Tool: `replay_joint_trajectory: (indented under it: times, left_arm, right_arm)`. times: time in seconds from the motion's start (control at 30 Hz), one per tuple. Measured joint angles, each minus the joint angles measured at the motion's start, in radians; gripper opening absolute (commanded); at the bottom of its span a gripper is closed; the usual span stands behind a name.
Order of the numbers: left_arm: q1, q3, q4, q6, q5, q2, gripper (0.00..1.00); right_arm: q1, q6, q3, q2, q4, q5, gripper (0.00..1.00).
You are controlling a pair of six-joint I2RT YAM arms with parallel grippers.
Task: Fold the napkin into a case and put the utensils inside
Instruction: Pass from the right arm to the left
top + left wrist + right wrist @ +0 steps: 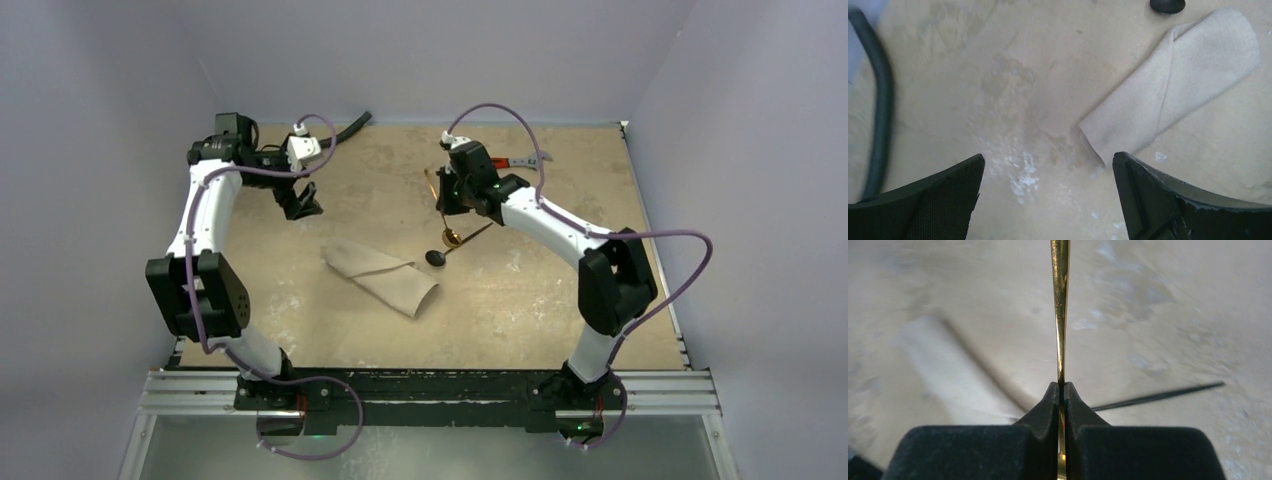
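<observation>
Right gripper [1060, 386] tight around gold spoon [1060, 315]

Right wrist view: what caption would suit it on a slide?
Right arm's jaws shut on a slim gold utensil handle, the tan table blurred beyond.

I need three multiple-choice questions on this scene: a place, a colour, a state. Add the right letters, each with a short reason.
1. Where does the napkin lie?
A. far right corner
B. middle of the table, between the arms
C. at the left arm's base

2. What colour is the utensil in the right gripper?
A. red
B. silver
C. gold

3. How is the left gripper?
A. open, empty
B. shut on the napkin
C. shut on a utensil

1 B: the top view shows it there.
2 C: gold handle between shut fingers.
3 A: fingers apart, gripping nothing.
</observation>
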Motion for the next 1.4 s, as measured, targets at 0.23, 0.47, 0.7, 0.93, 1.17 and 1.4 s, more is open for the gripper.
replay_joint_trajectory:
  times: [0.23,0.47,0.7,0.93,1.17,1.4]
  left_arm:
    - [-0.098,-0.164,0.096,0.385,0.06,-0.21,0.98]
    - [-0.205,-0.293,0.179,0.68,0.016,-0.385,0.98]
    - [-0.232,-0.449,0.17,0.95,-0.095,-0.439,0.78]
    - [-0.241,-0.562,0.264,1.02,-0.154,-0.529,0.43]
    - [-0.247,-0.657,0.435,1.021,-0.175,-0.583,0.0]
    - [-0.251,-0.838,0.827,1.021,-0.171,-0.663,0.0]
  right_arm:
    - [0.133,-0.051,0.119,-0.042,-0.008,-0.235,0.0]
    - [0.241,-0.044,0.207,0.013,-0.042,-0.398,0.0]
    - [0.235,-0.034,0.254,0.072,-0.036,-0.508,0.0]
    - [0.234,-0.021,0.286,0.104,-0.026,-0.599,0.0]
    - [0.232,0.0,0.31,0.126,0.004,-0.679,0.13]
    - [0.219,0.086,0.217,0.085,0.07,-0.708,0.72]
